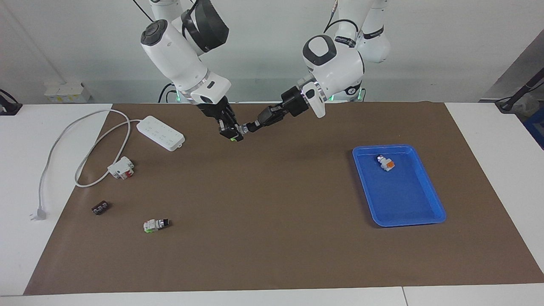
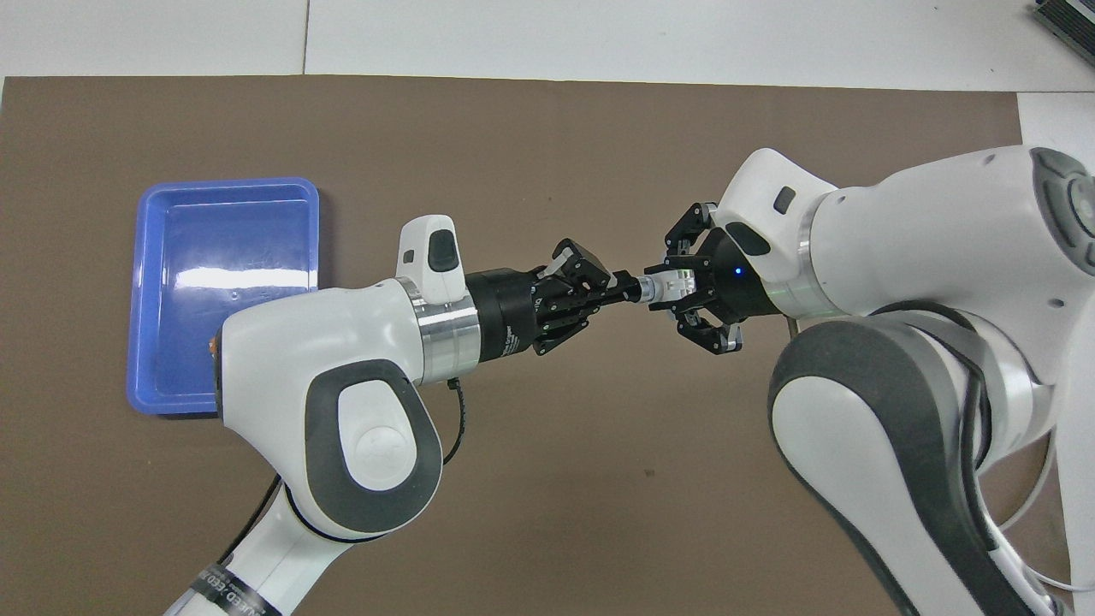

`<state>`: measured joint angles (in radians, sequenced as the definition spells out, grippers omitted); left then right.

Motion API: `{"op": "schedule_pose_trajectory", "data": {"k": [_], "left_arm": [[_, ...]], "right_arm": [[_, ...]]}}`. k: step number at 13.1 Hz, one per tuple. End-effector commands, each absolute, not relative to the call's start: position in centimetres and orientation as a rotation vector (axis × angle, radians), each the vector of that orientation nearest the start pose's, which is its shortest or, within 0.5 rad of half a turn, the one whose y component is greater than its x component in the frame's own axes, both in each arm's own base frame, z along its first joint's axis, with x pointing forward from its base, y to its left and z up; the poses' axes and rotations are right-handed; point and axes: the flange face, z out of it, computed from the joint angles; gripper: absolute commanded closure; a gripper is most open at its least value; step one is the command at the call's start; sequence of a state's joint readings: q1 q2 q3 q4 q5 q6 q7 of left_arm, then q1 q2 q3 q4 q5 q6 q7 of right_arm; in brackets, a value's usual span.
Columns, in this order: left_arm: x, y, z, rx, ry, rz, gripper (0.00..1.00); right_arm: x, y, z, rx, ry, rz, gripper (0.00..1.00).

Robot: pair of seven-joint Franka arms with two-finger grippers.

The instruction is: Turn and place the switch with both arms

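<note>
Switch (image 1: 235, 135), a small white-grey blocky selector with a green tab and silver collar, hangs in the air at upper centre of the facing view, gripped between both arms over the brown paper mat (image 1: 272, 238). The right gripper (image 1: 230, 131) clenches its body from above; the left gripper (image 1: 251, 126) pinches its black knob end from the side. The overhead view shows that meeting end-on at mid-frame, the silver collar bright between the black fingers (image 2: 599, 287), but hides the green tab.

Only the facing view shows the lower-left clutter: a second green-tabbed switch (image 1: 155, 224), a small black block (image 1: 100, 208), a white-and-red block (image 1: 121, 167) and a white power strip (image 1: 161, 133) with its cable. The blue plastic tray (image 1: 429, 187) at right holds an orange-tabbed switch (image 1: 385, 162). I can read no lettering for certain.
</note>
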<state>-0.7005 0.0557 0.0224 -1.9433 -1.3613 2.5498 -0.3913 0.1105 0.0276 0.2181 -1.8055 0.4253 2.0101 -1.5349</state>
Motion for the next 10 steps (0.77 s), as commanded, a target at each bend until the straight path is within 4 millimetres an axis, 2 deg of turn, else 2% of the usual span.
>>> {"op": "schedule_pose_trajectory", "data": {"k": [1,5,10], "left_arm": [[48.39,-38.54,50.95,1.908,0.679,-0.155,1.0],[48.12,-39.2,51.27,1.991,0.577,-0.089,1.0],[48.06,-39.0,50.8,2.078,0.274,0.104,1.0]], "right_arm": [[53.59,22.62,54.49,2.213,2.507,0.637,1.0],[53.57,22.7,54.51,2.22,2.502,0.638,1.0],[53.64,22.61,54.54,2.227,2.493,0.641,1.0]]}}
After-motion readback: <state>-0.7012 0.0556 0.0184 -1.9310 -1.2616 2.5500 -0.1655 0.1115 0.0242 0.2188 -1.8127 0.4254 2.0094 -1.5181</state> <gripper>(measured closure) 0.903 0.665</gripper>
